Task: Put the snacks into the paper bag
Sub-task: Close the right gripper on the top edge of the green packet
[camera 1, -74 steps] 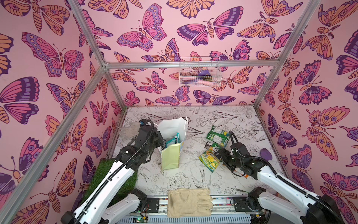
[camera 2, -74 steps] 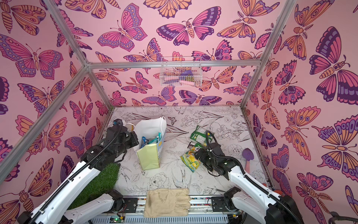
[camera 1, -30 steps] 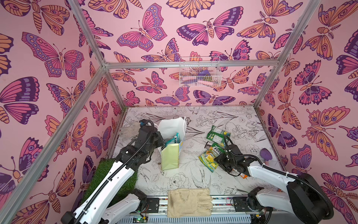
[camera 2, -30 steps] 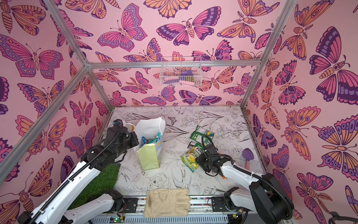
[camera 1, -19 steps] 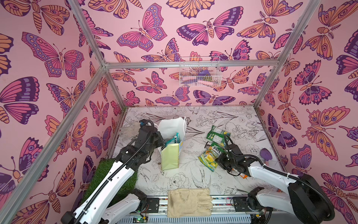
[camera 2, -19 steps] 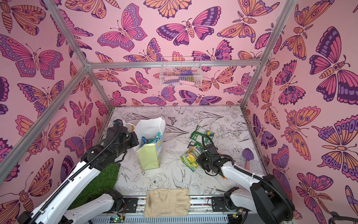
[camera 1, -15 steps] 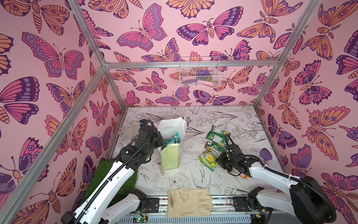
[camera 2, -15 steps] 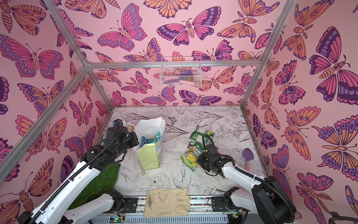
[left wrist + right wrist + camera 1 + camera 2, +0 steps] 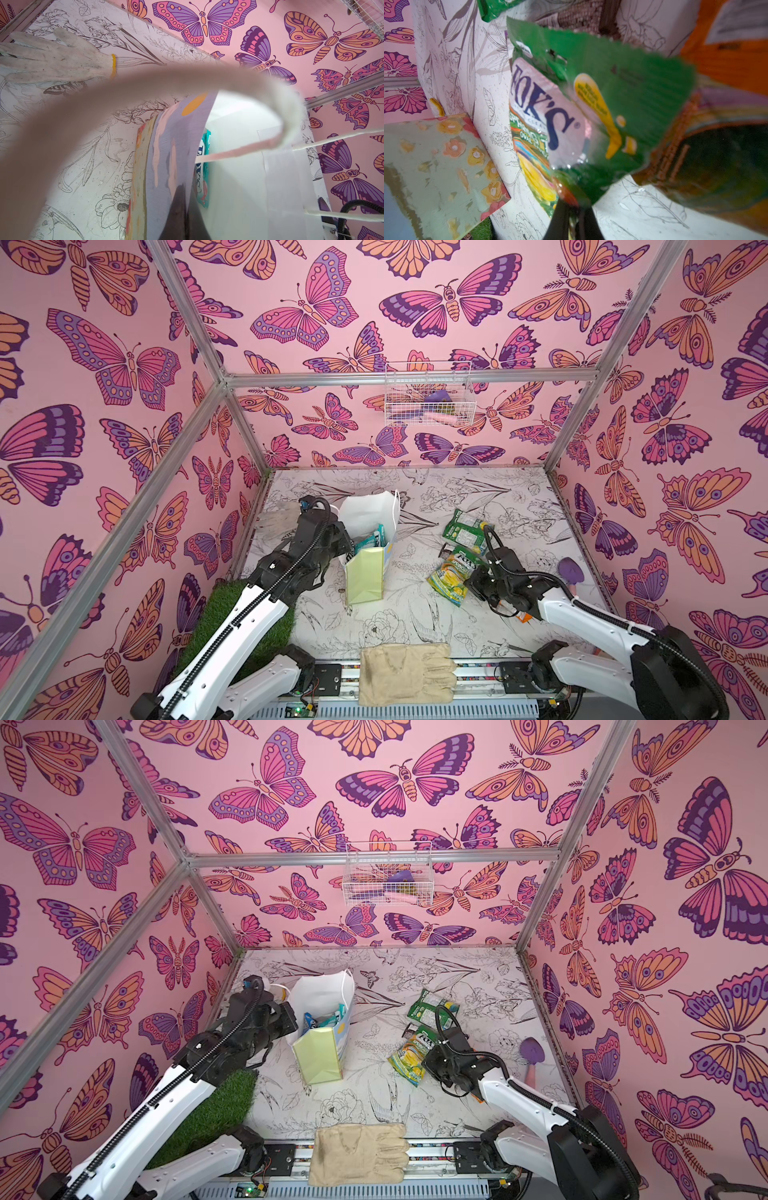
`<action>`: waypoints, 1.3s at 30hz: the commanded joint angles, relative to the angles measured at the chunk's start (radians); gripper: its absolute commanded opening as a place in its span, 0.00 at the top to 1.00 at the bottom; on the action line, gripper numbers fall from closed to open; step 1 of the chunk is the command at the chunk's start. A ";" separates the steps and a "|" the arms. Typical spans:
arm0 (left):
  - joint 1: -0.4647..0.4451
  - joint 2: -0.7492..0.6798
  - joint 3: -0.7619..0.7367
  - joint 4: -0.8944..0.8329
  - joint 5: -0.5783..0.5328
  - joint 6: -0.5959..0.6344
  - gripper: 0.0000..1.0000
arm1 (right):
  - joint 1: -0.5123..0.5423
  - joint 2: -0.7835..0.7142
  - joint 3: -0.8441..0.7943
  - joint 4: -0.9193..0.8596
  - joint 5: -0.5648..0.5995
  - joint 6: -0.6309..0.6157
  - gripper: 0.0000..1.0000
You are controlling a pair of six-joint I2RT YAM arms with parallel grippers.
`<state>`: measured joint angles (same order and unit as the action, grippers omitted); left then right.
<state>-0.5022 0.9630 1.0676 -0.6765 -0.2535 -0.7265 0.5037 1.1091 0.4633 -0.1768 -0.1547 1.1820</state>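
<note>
The paper bag (image 9: 365, 576) (image 9: 320, 1056) stands upright left of centre, and a teal packet (image 9: 375, 536) (image 9: 204, 166) shows inside it. My left gripper (image 9: 345, 546) (image 9: 182, 209) is shut on the bag's near wall at the rim. A green and yellow Fox's packet (image 9: 452, 577) (image 9: 409, 1052) (image 9: 566, 116) lies tilted right of the bag. My right gripper (image 9: 473, 585) (image 9: 572, 218) is shut on its lower edge. Another green packet (image 9: 463, 526) lies further back. An orange packet (image 9: 524, 617) (image 9: 726, 52) is partly hidden under the right arm.
A beige glove (image 9: 405, 674) lies at the front edge. A white knit glove (image 9: 52, 58) sits at the back left, behind the bag. A grass mat (image 9: 232, 622) is under the left arm. A purple scoop (image 9: 570, 570) lies by the right wall. A wire basket (image 9: 428, 400) hangs on the back wall.
My right gripper has gone from open to shut on the Fox's packet's edge, and the packet has shifted slightly. The left arm and the bag have stayed still.
</note>
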 commanded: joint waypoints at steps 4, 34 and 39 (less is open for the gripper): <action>0.007 -0.004 -0.001 0.028 0.006 -0.007 1.00 | -0.008 -0.078 0.056 -0.047 0.016 -0.037 1.00; 0.007 -0.004 -0.003 0.027 0.011 -0.012 1.00 | -0.005 -0.209 0.135 -0.118 0.011 -0.115 1.00; 0.007 -0.006 -0.003 0.027 0.013 -0.012 1.00 | -0.004 -0.224 0.150 -0.131 0.011 -0.124 1.00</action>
<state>-0.5022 0.9634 1.0676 -0.6765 -0.2504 -0.7269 0.5037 0.9066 0.5674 -0.3115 -0.1505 1.0737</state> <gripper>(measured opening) 0.044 0.090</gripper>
